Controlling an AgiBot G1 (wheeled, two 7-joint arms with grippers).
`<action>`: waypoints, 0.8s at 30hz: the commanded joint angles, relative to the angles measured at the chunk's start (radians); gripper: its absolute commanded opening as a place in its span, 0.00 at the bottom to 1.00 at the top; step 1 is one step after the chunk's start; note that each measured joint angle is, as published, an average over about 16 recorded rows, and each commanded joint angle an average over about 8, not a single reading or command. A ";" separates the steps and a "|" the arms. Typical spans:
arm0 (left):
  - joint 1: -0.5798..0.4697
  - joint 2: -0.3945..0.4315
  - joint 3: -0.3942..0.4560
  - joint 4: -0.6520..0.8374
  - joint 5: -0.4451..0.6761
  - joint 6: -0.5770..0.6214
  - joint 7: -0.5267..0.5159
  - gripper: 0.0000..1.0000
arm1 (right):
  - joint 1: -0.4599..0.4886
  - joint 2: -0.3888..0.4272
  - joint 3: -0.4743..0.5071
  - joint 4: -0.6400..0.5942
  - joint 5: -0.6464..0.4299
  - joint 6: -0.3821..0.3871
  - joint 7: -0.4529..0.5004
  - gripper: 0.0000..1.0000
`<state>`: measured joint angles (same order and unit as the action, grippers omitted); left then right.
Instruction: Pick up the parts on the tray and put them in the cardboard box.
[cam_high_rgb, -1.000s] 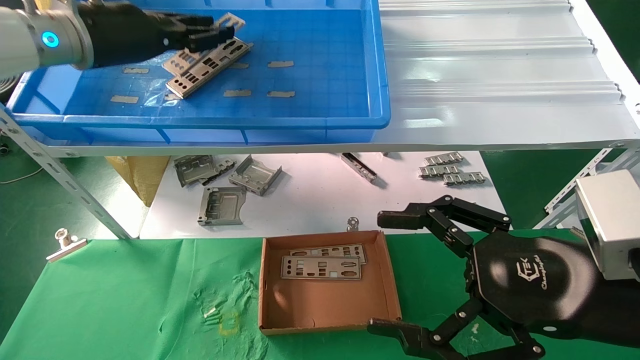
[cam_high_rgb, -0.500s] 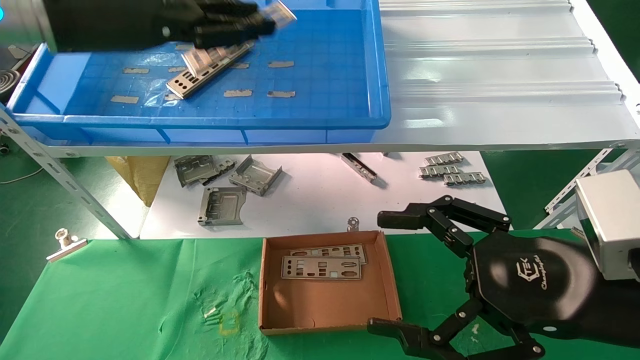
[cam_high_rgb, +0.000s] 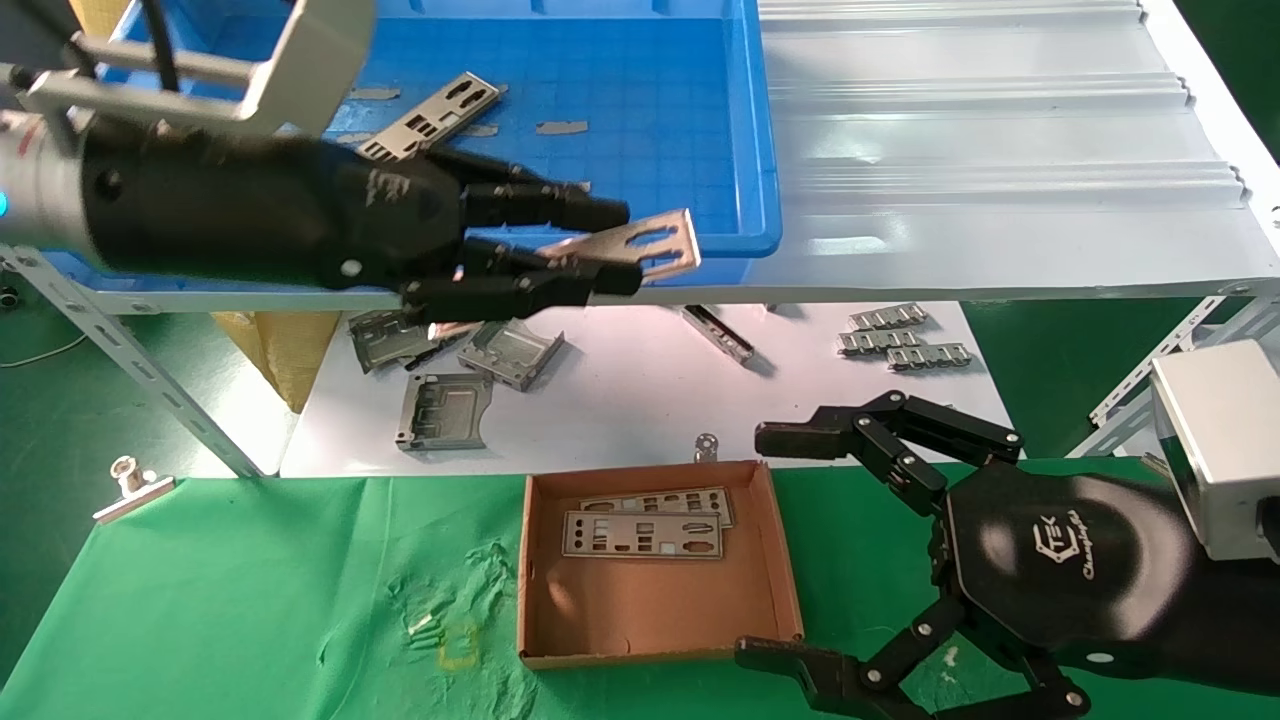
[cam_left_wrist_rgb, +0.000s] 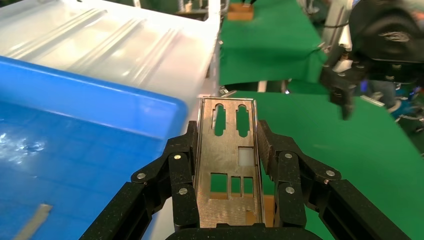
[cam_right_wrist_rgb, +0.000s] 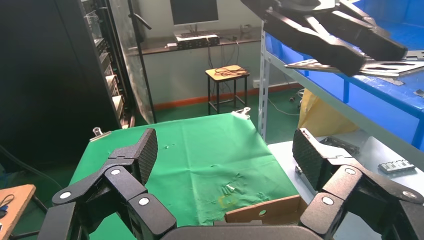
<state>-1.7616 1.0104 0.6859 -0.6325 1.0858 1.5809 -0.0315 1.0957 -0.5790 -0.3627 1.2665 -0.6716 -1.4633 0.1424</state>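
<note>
Left gripper (cam_high_rgb: 610, 268) clamps thin punched silver plate (cam_high_rgb: 640, 245) by long edges, airborne over blue plastic tray (cam_high_rgb: 765, 150) rim. Shallow brown cardboard box (cam_high_rgb: 785, 590) well below. Edge-only pinch: plate could slip, twist. Right gripper (cam_high_rgb: 790, 545) spread wide beside box; may get clipped.

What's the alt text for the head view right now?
The left gripper holds a punched silver plate in the air past the front rim of the blue tray, where one plate remains. Below, the cardboard box already holds two plates, and the open right gripper sits beside it.
</note>
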 joint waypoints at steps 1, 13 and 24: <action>0.054 -0.041 0.051 -0.120 -0.057 -0.008 -0.029 0.00 | 0.000 0.000 0.000 0.000 0.000 0.000 0.000 1.00; 0.175 0.015 0.092 -0.096 -0.014 -0.095 0.127 0.00 | 0.000 0.000 0.000 0.000 0.000 0.000 0.000 1.00; 0.195 0.112 0.103 -0.024 -0.003 -0.089 0.272 0.00 | 0.000 0.000 0.000 0.000 0.000 0.000 0.000 1.00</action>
<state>-1.5676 1.1257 0.7894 -0.6578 1.0870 1.4818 0.2420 1.0958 -0.5789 -0.3630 1.2665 -0.6714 -1.4632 0.1423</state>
